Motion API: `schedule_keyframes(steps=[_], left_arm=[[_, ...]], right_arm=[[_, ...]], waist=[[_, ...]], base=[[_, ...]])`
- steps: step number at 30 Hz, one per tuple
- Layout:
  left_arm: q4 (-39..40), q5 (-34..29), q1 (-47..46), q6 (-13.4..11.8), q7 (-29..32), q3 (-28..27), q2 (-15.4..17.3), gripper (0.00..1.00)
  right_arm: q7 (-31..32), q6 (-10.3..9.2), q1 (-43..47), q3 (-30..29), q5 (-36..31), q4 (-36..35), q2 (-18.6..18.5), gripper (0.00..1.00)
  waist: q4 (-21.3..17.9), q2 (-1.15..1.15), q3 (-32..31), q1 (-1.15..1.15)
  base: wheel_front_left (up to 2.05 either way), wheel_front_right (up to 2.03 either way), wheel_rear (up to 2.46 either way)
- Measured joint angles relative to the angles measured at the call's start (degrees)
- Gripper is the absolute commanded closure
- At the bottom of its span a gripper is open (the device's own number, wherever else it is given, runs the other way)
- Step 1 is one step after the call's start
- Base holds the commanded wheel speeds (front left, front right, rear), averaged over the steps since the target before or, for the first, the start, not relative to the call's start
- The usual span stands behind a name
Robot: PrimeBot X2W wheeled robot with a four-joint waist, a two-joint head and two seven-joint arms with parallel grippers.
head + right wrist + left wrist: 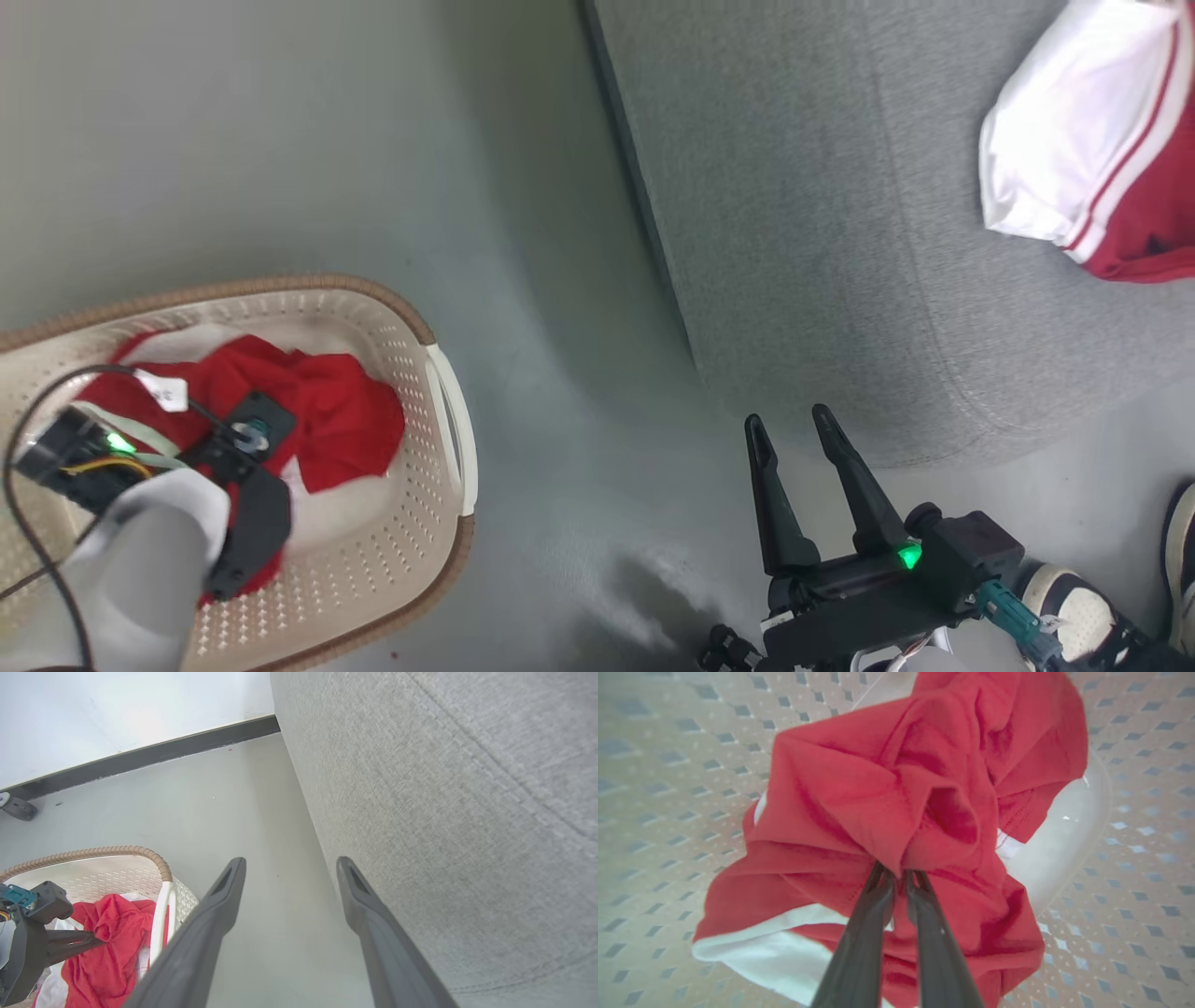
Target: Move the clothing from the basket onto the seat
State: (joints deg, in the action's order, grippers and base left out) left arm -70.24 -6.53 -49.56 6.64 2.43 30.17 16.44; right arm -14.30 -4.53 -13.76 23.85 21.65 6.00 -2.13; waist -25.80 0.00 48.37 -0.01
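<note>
Pressed nearly together, the fingers of the left gripper (899,875) are clamped on a fold of the red garment (859,793), which is bunched inside the basket (401,551) at the lower left of the head view. The right gripper (792,425) is held spread at lower right, beside the seat (794,233). A white-and-red garment (1092,140) is laid on the seat at upper right.

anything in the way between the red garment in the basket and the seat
Only the basket wall and handle facing the seat, which the garment, pinched by the left gripper, must be lifted over. Beyond lies bare floor, with the open right gripper hovering near the seat corner, possibly in the path.
</note>
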Motion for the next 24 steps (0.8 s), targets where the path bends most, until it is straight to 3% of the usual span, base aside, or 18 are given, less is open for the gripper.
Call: schedule_keyframes(steps=[12,24], left_arm=[[-0.67,2.81,3.33,0.43,-4.39,-0.35,-4.94,1.00],[-1.16,6.38,7.42,0.49,-9.94,-1.96,-10.04,1.00]], right_arm=[[0.00,1.05,-0.05,-4.42,-0.08,4.31,-0.03,0.00],[0.00,3.12,0.07,-8.10,-0.08,7.78,-1.32,0.00]], waist=[[1.06,0.00,-8.63,0.00],[4.52,0.00,-18.50,0.00]], base=[[0.00,0.00,0.00],[0.00,0.00,0.00]])
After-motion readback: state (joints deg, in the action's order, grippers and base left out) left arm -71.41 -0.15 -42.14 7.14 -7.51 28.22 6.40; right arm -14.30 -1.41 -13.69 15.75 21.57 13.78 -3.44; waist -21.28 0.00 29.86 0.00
